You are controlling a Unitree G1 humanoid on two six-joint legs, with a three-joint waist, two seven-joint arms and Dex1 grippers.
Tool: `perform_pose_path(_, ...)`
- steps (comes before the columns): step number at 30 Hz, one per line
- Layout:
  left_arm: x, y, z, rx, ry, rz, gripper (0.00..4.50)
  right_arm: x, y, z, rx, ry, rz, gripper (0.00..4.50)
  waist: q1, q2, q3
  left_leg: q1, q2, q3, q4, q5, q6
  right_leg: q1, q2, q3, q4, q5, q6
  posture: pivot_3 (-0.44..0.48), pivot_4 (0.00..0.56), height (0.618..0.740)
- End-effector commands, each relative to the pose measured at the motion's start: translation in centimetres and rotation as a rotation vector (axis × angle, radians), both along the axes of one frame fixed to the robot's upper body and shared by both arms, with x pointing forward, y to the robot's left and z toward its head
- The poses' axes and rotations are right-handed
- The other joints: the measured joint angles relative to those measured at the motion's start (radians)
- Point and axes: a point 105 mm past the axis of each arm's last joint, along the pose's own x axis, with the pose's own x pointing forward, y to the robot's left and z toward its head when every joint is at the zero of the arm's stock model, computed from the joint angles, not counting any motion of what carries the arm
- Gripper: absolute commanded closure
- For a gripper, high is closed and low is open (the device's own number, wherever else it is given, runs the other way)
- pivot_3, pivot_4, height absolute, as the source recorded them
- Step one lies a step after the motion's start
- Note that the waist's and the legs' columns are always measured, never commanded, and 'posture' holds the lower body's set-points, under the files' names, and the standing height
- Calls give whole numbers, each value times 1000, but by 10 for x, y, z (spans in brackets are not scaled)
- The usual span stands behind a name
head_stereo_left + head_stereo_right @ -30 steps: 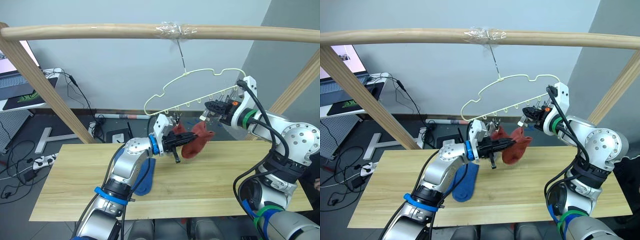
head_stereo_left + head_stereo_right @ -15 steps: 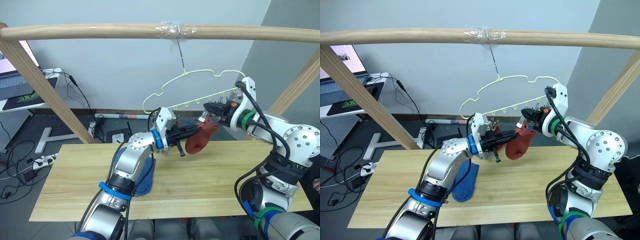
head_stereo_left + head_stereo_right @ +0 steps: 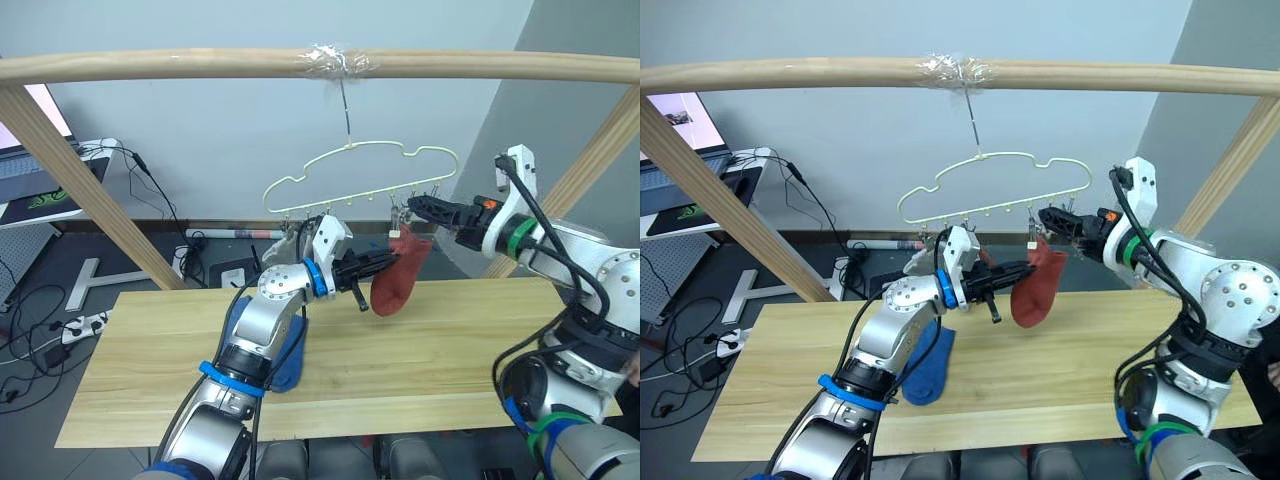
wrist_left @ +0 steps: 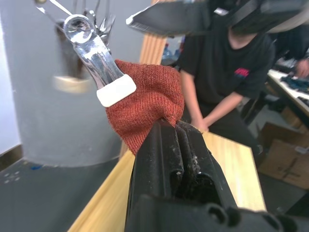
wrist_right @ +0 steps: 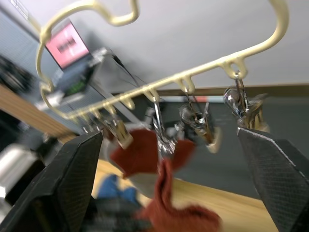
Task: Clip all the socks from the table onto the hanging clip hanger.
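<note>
Left gripper [image 4: 169, 126] pinching red sock [image 3: 392, 281], cuff in clip [image 4: 104, 72]. Right gripper [image 3: 418, 207] spread, empty. Check clip bite before letting go.

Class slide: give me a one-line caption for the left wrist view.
The left hand pinches a rust red sock gripped by a metal clip, with a person in black behind the table.

This looks like a robotics lab or test room, not a home. A bare round pale wooden rail frame [image 3: 200, 66] is rigged over a long light wood plank counter [image 3: 430, 350]. Loose black cables and a white power strip [image 3: 78, 325] lie on the dark grey floor [image 3: 40, 270]. A side desk carries an open laptop [image 3: 675, 115]. A person in a black T-shirt [image 4: 227, 63] leans at a workbench beside cardboard boxes [image 4: 285, 164].
</note>
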Motion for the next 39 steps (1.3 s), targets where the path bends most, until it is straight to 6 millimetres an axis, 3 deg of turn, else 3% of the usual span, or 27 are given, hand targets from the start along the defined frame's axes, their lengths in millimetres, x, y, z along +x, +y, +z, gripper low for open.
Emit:
perform_pose_path(1,10,8,2,-13,24,56,4030,-7,5,8,-99,-141,13,0,-4,0,0,0,0,0,0,0,0,0,0,0,0,0,0,55,124,740)
perform_pose_path(2,12,11,1,-13,38,66,3917,-8,6,7,-135,-177,6,0,-6,0,0,0,0,0,0,0,0,0,0,0,0,0,0,55,124,740)
perform_pose_path(9,18,35,-1,29,45,91,1994,-17,17,-17,-278,-323,-50,0,-20,0,0,-1,0,0,0,0,0,-1,0,1,0,-3,5,56,130,740)
perform_pose_path(15,6,59,26,47,-45,28,225,-14,28,-29,-330,-430,-132,0,-26,-1,0,0,0,0,0,0,0,-1,0,1,1,-3,5,83,136,740)
perform_pose_path(18,-1,68,43,29,-98,10,193,-8,24,-31,-334,-481,-247,536,-25,-1,1,0,1,0,0,0,0,-1,0,0,1,-3,5,83,136,740)
perform_pose_path(22,-10,72,61,-6,-125,-5,193,-2,30,-33,-351,-518,-299,1925,-22,-1,1,0,0,1,0,0,0,-1,0,1,1,-3,5,102,139,740)
perform_pose_path(23,-11,73,65,-12,-131,-4,193,-1,31,-33,-341,-519,-308,1925,-22,-1,1,0,0,1,0,0,0,-1,0,1,1,-3,5,102,139,740)
perform_pose_path(24,-11,73,68,-16,-136,-2,193,-1,33,-33,-333,-521,-311,1925,-22,-1,1,0,1,0,0,0,0,-1,0,1,1,-3,5,102,139,740)
perform_pose_path(27,-17,76,72,-16,-157,-9,193,1,37,-34,-303,-516,-323,2488,-21,-1,1,0,1,0,0,0,0,-1,0,0,2,-3,5,102,139,740)
perform_pose_path(30,-19,77,71,-13,-151,-12,193,4,39,-36,-300,-515,-327,3434,-20,-1,1,0,1,0,0,0,0,-1,0,1,2,0,1,109,139,740)
perform_pose_path(39,-22,77,74,-26,-157,-2,193,15,38,-40,-272,-492,-354,3434,-20,-1,1,0,1,0,0,0,0,-1,0,1,2,0,0,109,139,740)
